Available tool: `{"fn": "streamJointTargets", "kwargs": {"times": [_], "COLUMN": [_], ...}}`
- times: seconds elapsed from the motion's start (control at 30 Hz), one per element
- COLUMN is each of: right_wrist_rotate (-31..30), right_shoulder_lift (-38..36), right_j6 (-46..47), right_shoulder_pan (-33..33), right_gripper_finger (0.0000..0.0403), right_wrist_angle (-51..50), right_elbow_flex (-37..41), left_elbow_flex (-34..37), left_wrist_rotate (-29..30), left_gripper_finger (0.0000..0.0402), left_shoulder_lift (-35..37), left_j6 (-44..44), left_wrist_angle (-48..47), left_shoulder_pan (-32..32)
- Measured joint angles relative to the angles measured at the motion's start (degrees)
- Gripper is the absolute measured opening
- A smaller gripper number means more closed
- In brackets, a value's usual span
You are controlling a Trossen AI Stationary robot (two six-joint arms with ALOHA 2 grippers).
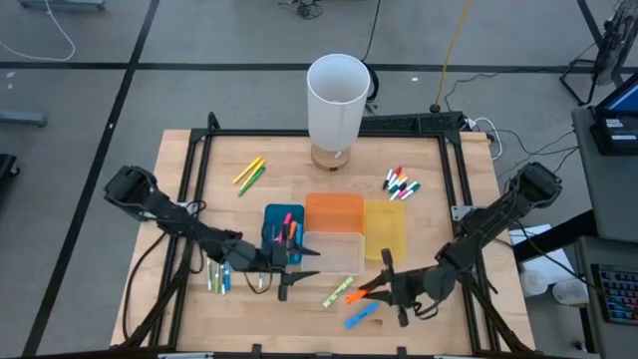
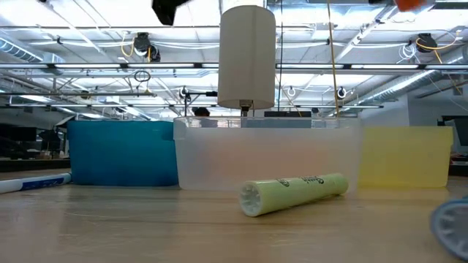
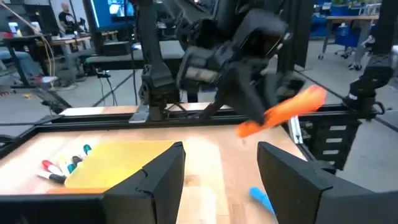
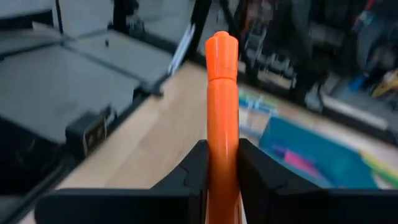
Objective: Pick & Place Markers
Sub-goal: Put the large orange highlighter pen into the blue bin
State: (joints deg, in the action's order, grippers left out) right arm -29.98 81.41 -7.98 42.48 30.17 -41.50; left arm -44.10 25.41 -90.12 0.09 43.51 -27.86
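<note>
An orange marker (image 4: 221, 99) is gripped between the fingers (image 4: 254, 168) of the right gripper (image 1: 384, 287), which are closed on its body; it is held above the tabletop (image 1: 449, 239), near the front edge, just in front of the clear bin (image 1: 334, 253). The fingers (image 3: 158, 177) of the left gripper (image 1: 294, 283) are seen spread apart with nothing between them, high over the wood beside the blue bin (image 1: 283, 224).

The step in hand is judged to be the carrying of the orange marker to a bin. It should be kept level and firmly pinched, lifted above the bin wall, and released only when it is fully over the opening. The left arm should be kept clear of the path.

A green marker (image 2: 294, 193) and a blue marker (image 1: 362, 315) are left lying on the wood close by. Which bin is meant cannot be told. In the low view the bin contents are hidden by the walls, and only a corner of the orange marker is seen at the upper edge.
</note>
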Motion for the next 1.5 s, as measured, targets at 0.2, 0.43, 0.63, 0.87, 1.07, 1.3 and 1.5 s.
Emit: {"fn": "streamJointTargets", "kwargs": {"times": [0.2,0.43,0.63,0.87,1.07,1.3,1.5], "right_wrist_rotate": [0.0,0.18,0.2,16.26,17.81,15.38,18.26], "right_shoulder_lift": [0.12,0.12,-0.32,-1.2,8.4,27.31,32.71], "right_j6": [-3.58,-7.19,-7.74,3.83,18.01,27.35,39.03], "right_shoulder_pan": [-0.04,-0.81,-0.86,2.82,9.31,11.28,11.39], "right_gripper_finger": [0.0046,0.0046,0.0046,0.0046,0.0046,0.0046,0.0046], "right_wrist_angle": [8.86,26.19,29.07,27.1,26.48,33.15,35.17], "right_elbow_flex": [2.05,9.76,12.96,11.92,10.08,2.9,1.16], "left_elbow_flex": [-0.5,-6.98,-13.36,-13.81,-13.84,-13.84,-13.82], "left_wrist_rotate": [-7.27,-10.61,-10.39,-10.27,-9.93,-9.88,-9.84], "left_gripper_finger": [0.0207,0.0207,0.0207,0.0207,0.0207,0.0207,0.0207], "left_shoulder_lift": [-5.39,-14.37,-19.47,-18.69,-18.63,-18.33,-17.22], "left_j6": [4.1,14.43,14.52,11.99,12.12,12.71,13.39], "left_wrist_angle": [7.96,14.16,13.28,8.59,7.14,7.07,5.83], "left_shoulder_pan": [2.51,2.56,3.9,4.7,4.55,4.64,4.64]}}
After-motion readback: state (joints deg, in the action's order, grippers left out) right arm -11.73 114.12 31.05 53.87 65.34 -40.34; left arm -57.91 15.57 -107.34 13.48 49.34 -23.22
